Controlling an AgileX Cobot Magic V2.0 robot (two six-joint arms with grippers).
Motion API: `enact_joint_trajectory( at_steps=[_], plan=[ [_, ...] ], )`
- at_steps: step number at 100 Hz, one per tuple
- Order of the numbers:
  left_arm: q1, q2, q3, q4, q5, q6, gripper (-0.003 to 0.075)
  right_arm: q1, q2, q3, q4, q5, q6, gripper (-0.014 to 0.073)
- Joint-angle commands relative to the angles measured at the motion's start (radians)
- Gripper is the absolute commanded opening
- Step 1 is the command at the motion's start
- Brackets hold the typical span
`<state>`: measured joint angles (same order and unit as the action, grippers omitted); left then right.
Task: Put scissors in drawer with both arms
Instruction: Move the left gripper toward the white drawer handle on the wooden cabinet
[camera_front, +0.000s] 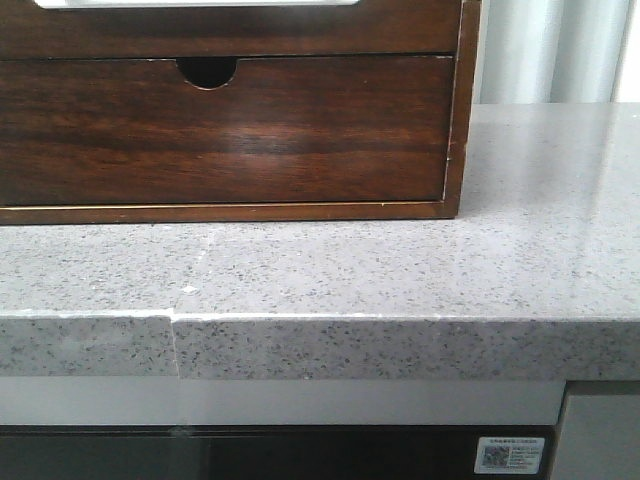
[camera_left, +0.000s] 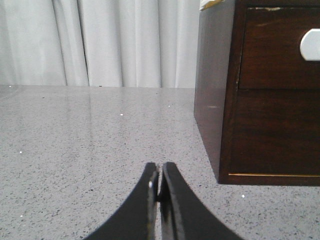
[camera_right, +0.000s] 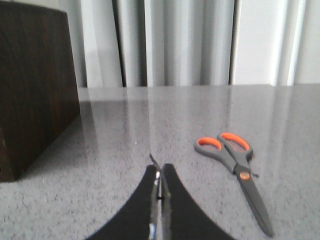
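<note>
The scissors (camera_right: 239, 172) lie flat on the grey speckled counter in the right wrist view. They have grey handles with orange inner rims, and the blades are closed. My right gripper (camera_right: 160, 171) is shut and empty, a short way from the scissors and apart from them. The drawer (camera_front: 230, 30) shows in the front view as a closed dark wooden front with a pale strip along its top edge. My left gripper (camera_left: 160, 170) is shut on nothing, low over the counter near the cabinet's corner (camera_left: 220, 175). The front view shows neither gripper nor the scissors.
Below the drawer is a second closed dark drawer front with a half-round notch (camera_front: 207, 72). The wooden cabinet (camera_right: 35, 90) stands on the counter beside the right gripper. White curtains (camera_left: 100, 40) hang behind. The counter's front edge (camera_front: 320, 320) runs across the front view.
</note>
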<state>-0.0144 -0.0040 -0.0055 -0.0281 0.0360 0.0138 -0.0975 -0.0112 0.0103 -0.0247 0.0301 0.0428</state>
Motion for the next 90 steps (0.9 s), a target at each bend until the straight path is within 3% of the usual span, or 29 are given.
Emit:
enact_joint_trajectory(
  at_steps=[1, 25, 58, 73, 90],
  plan=[
    [0.000, -0.030, -0.008, -0.043, -0.092, -0.008, -0.0020, -0.005, -0.020, -0.025, -0.008, -0.004, -0.002, -0.0069],
    [0.000, 0.014, -0.215, -0.091, 0.038, -0.008, -0.0020, -0.005, 0.047, -0.221, -0.008, 0.177, -0.002, -0.0069],
    [0.000, 0.278, -0.567, -0.089, 0.291, -0.008, -0.0020, -0.005, 0.334, -0.557, -0.012, 0.446, -0.010, -0.0069],
    [0.000, 0.394, -0.664, -0.082, 0.370, 0.002, -0.0020, -0.005, 0.445, -0.644, -0.015, 0.482, -0.010, -0.0069],
    [0.000, 0.451, -0.675, -0.083, 0.337, 0.002, -0.0020, -0.005, 0.504, -0.653, -0.015, 0.457, -0.010, -0.0069]
  ],
)
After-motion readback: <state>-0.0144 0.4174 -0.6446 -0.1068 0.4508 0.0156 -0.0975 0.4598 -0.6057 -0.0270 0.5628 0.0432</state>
